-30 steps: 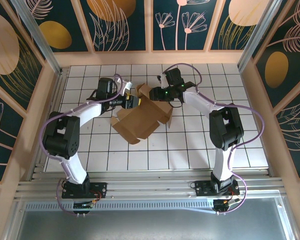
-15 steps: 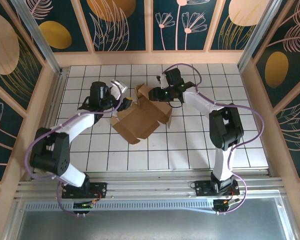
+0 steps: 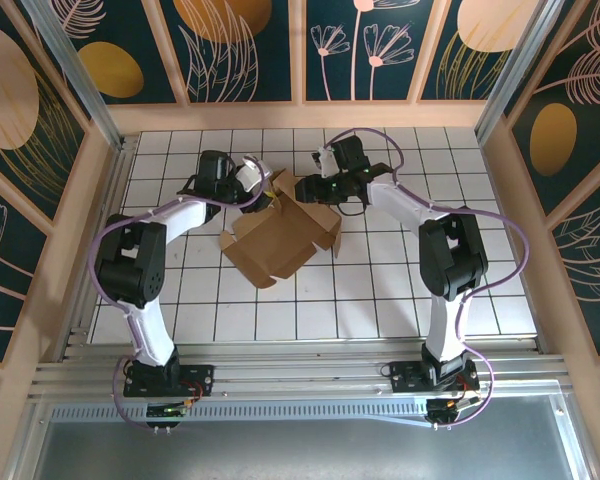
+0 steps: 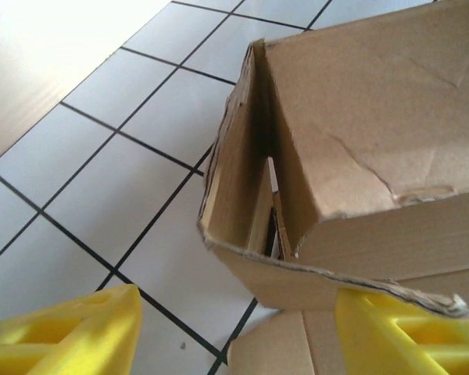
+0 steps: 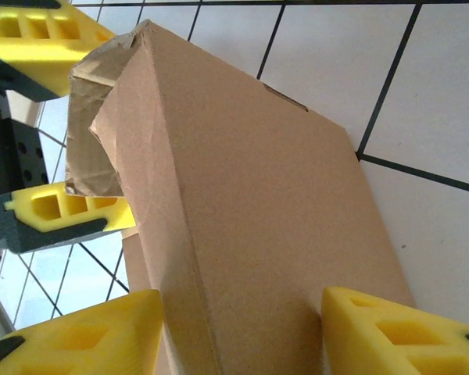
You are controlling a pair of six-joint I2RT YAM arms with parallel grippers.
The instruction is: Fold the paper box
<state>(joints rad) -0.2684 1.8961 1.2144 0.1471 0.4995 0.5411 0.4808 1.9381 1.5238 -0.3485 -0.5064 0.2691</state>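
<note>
You have one paper box (image 3: 280, 240), two arms and two grippers to account for. The box sits on the white tiled table (image 3: 430, 290) a little left of the middle, lying at an angle to the grid, its brown panels partly folded up and its far corner raised.

From above, the left gripper (image 3: 258, 188) and the right gripper (image 3: 302, 187) meet at that raised far corner from opposite sides, close to each other with the cardboard between them. That view is too small to show you how either pair of jaws stands.

The left wrist camera shows more. Its two yellow fingers (image 4: 78, 328) stand wide apart. The box's corner, with a ragged lower edge and a dark slit between doubled walls, sits ahead of the gap. The left finger is clear of the cardboard, so nothing is held there.

The right wrist camera gives you the other face. A tall, creased wall of the box runs up from between its two yellow fingers (image 5: 399, 328) and fills the gap. You cannot tell whether those jaws are pressing on the wall or just straddling it. Beyond the wall's left edge you can also see both of the left gripper's fingers (image 5: 62, 207), one above the other.
</note>
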